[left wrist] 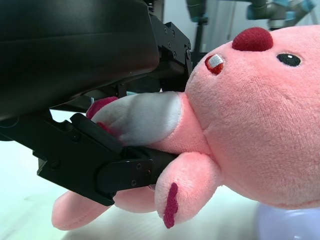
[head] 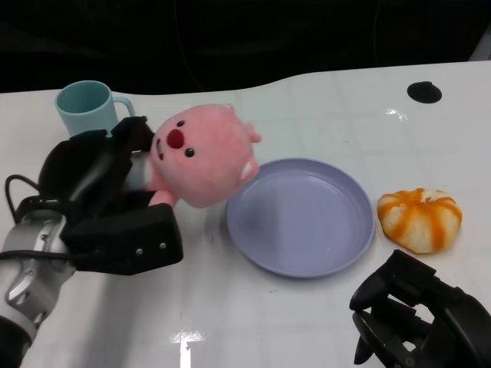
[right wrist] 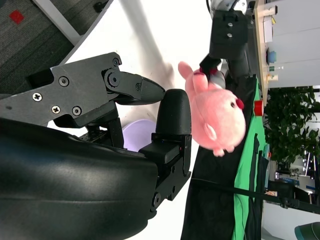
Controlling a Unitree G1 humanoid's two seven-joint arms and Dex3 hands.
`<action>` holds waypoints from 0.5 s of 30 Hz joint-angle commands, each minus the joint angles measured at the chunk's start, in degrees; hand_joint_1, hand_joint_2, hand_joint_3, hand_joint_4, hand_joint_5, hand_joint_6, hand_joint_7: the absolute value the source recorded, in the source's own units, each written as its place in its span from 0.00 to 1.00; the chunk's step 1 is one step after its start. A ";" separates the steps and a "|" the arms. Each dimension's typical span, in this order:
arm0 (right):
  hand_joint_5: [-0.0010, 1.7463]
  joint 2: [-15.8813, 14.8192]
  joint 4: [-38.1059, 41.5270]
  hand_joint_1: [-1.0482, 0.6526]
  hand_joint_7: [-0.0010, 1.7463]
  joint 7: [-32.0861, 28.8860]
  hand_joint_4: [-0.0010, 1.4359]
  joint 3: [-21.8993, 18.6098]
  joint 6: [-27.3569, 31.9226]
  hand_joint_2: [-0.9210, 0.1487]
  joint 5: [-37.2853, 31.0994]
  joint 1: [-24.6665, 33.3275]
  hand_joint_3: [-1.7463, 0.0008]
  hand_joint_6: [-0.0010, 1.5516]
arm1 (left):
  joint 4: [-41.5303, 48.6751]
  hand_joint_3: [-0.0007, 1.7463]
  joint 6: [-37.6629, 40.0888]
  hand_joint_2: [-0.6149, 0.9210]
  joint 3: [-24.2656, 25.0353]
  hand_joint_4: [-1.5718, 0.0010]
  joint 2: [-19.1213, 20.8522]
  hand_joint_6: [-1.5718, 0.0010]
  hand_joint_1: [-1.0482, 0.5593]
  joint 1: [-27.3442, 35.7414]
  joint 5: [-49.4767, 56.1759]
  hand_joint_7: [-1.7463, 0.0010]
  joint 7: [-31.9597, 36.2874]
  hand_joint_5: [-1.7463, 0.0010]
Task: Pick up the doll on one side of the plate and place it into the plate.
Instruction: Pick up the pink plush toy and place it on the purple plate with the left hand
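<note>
From the head view we see one doll [head: 201, 156], a round pink plush animal with a red nose, small black eyes, a pale grey belly and stubby limbs, held off the table in the left hand [head: 107, 203], whose black fingers wrap its lower body. The doll's head leans toward the left rim of the one lavender plate [head: 307, 257], just beside it and overlapping that rim only slightly. We count one teal mug [head: 86, 107] behind the left hand, one orange-and-white striped plush pumpkin [head: 420, 218] to the right of the plate, and one small black disc [head: 424, 92] far back on the white table [head: 230, 307]. The right hand [head: 422, 318] hovers above the table at the near right, well apart from everything, its fingers curled in around nothing. In the left wrist view we see the doll [left wrist: 250, 120] up close: fuzzy pink fur, a red nose on top, a black eye, a dark red stitched mark on one paw, and the grey belly clamped between the hand's black fingers [left wrist: 100, 165]. In the right wrist view we see the right hand's own fingers [right wrist: 172, 130] bent inward with nothing in them, and beyond them the doll [right wrist: 217, 117] in the left hand [right wrist: 227, 35], with a sliver of the plate [right wrist: 137, 137] showing.
</note>
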 commanded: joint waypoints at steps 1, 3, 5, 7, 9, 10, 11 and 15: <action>0.99 -0.20 -0.81 0.42 0.91 -0.57 0.42 0.50 -0.19 0.05 -0.67 0.30 0.66 0.32 | -3.73 0.61 1.06 0.71 0.30 0.42 -0.95 0.57 0.53 -0.68 -0.19 0.00 -2.38 0.00; 0.98 -0.17 -0.97 0.41 0.92 -0.79 0.42 0.85 -0.05 0.05 -0.75 0.34 0.66 0.32 | -4.50 0.60 1.42 0.70 0.09 0.42 -2.27 0.58 0.54 -1.33 -0.25 0.00 -3.46 0.00; 0.99 -0.14 -0.92 0.42 0.92 -0.75 0.42 1.18 -0.18 0.05 -0.51 0.39 0.65 0.32 | -4.66 0.62 1.17 0.68 -0.19 0.42 -3.58 0.57 0.55 -1.99 -0.41 0.00 -4.22 0.00; 0.99 -0.17 -0.90 0.42 0.92 -0.84 0.42 1.51 -0.37 0.05 -0.56 0.48 0.65 0.31 | -4.97 0.64 1.58 0.67 -0.69 0.41 -4.84 0.55 0.55 -2.50 0.28 0.00 -4.58 0.00; 0.99 -0.26 -0.99 0.42 0.92 -1.03 0.42 1.77 -0.41 0.06 -0.84 0.53 0.64 0.31 | -5.47 0.66 2.05 0.65 -1.48 0.41 -5.99 0.55 0.55 -2.99 1.18 0.00 -5.11 0.00; 0.99 -0.26 -1.11 0.42 0.92 -1.11 0.42 1.83 -0.27 0.06 -0.81 0.56 0.64 0.31 | -5.60 0.66 2.25 0.65 -1.95 0.41 -6.53 0.55 0.56 -3.33 1.56 0.00 -5.48 0.00; 0.99 -0.25 -1.19 0.42 0.92 -1.19 0.42 1.88 -0.22 0.06 -0.81 0.58 0.64 0.31 | -5.69 0.66 2.53 0.65 -2.25 0.41 -7.26 0.56 0.55 -3.64 1.54 0.00 -5.95 0.00; 0.98 -0.36 -1.06 0.42 0.92 -1.02 0.42 1.94 -0.73 0.07 -0.80 0.58 0.63 0.31 | -5.97 0.66 3.97 0.66 -2.92 0.41 -10.08 0.56 0.54 -4.36 1.41 0.00 -7.10 0.00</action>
